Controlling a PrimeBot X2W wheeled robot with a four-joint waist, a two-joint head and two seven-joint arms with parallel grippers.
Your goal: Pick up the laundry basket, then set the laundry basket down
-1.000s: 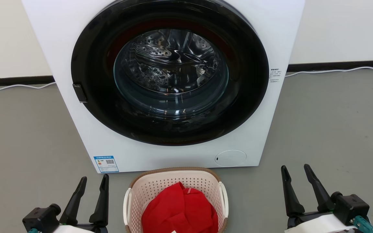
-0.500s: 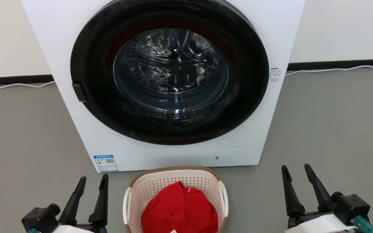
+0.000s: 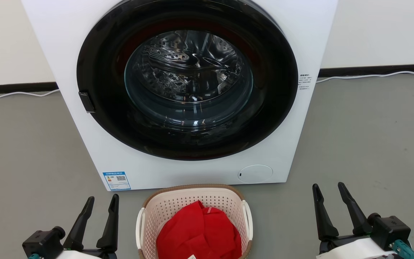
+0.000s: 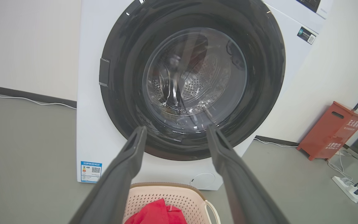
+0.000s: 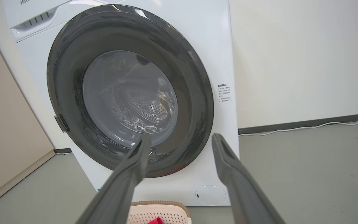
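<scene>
The left gripper (image 3: pixel 103 197) has its fingers (image 3: pixel 109 223) spread with nothing between them, and the right gripper (image 3: pixel 327 185) is likewise spread and empty. Both hang low over the grey floor (image 3: pixel 365 144), well apart from the laundry basket (image 3: pixel 178 207). The basket sits on the floor between them, just in front of the white washing machine (image 3: pixel 192 174), with a red garment (image 3: pixel 199 233) heaped inside. The likeliest trouble is at the white loop handles (image 3: pixel 248 219). They lie close against the perforated walls, so a finger may slide past one or nudge the light basket sideways instead of catching it. If one side closes first or lifts higher, the basket could tilt and spill the garment. A forward shove could knock the rim against the machine's front panel. Counted: two grippers, four fingers, one basket with two handles, one red garment, one washing machine with one round glass door (image 3: pixel 189 79), shut, and one blue label (image 3: pixel 116 180) at its lower corner.
</scene>
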